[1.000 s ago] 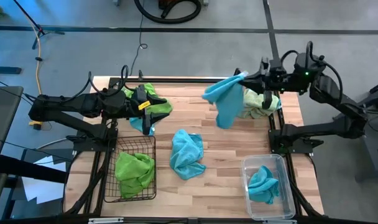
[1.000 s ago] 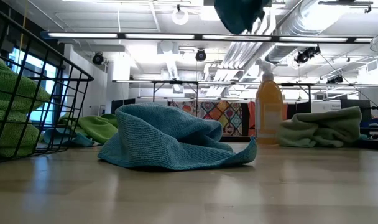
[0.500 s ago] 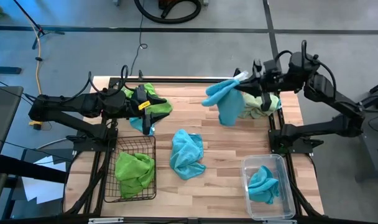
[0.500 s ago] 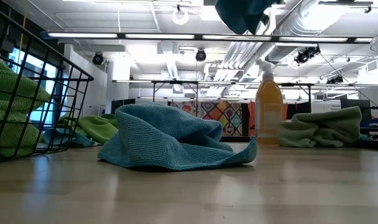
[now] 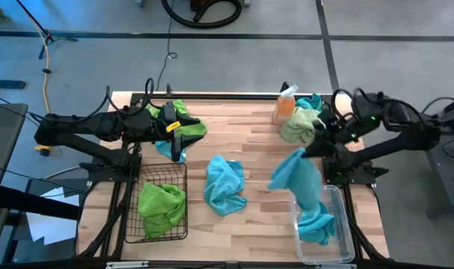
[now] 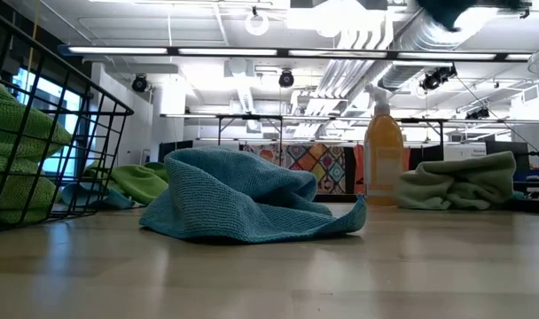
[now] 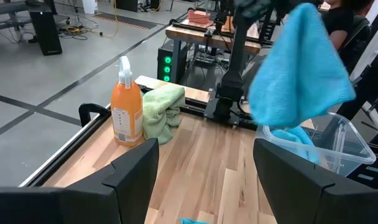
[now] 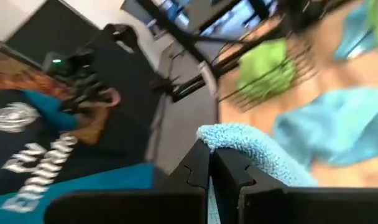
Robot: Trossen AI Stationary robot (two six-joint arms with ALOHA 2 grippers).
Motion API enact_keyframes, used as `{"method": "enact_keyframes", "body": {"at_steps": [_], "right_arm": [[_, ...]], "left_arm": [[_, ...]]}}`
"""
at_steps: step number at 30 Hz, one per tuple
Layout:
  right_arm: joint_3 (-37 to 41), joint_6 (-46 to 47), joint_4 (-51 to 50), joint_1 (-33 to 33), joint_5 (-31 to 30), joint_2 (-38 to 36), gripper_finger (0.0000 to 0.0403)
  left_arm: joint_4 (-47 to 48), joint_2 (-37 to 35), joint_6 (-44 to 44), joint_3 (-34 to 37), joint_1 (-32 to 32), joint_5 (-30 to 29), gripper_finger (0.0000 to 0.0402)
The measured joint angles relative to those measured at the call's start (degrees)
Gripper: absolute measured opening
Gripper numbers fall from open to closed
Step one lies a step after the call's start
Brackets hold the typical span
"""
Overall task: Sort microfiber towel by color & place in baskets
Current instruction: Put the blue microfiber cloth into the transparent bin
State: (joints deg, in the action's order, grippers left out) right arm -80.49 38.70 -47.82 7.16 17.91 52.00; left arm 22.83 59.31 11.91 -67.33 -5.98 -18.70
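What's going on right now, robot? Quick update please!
Right pincer shut on blue towel, dangling over clear basket. Left pincer open, waiting by wire basket. Nothing blocking.

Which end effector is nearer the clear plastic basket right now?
The right. The right end effector, shut on a blue towel, hangs high above the clear basket at its far end. The left end effector waits open across the table, beside the wire basket.

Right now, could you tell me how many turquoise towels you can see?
5, perhaps more hidden: one held over the clear basket by the right gripper, one inside it, one mid-table, one under the left gripper, one behind the light green towel.
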Motion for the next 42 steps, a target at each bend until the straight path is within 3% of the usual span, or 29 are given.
{"method": "enact_keyframes", "body": {"at_steps": [6, 12, 23, 28, 37, 42], "right_arm": [[0.0, 15.2, -1.9, 13.8, -6.9, -1.5, 0.0000], [0.0, 30.0, -9.9, 27.7, -14.4, -0.7, 0.0000], [0.0, 49.3, -15.0, 48.9, -23.6, 1.6, 0.0000], [0.0, 54.1, -21.5, 52.1, -28.8, 3.5, 0.0000], [0.0, 52.2, -23.0, 52.6, -28.2, 10.6, 0.0000], [0.0, 45.8, -22.5, 52.6, -25.4, 15.9, 0.0000]], "left_arm": [[0.0, 0.0, 0.0, 0.0, 0.0, 0.0, 0.0250], [0.0, 0.0, 0.0, 0.0, 0.0, 0.0, 0.0250], [0.0, 0.0, 0.0, 0.0, 0.0, -0.1, 0.0250], [0.0, 0.0, 0.0, 0.0, 0.0, -0.2, 0.0250], [0.0, 0.0, 0.0, 0.0, 0.0, -0.2, 0.0250], [0.0, 0.0, -0.1, 0.0, 0.0, -0.2, 0.0250]]}}
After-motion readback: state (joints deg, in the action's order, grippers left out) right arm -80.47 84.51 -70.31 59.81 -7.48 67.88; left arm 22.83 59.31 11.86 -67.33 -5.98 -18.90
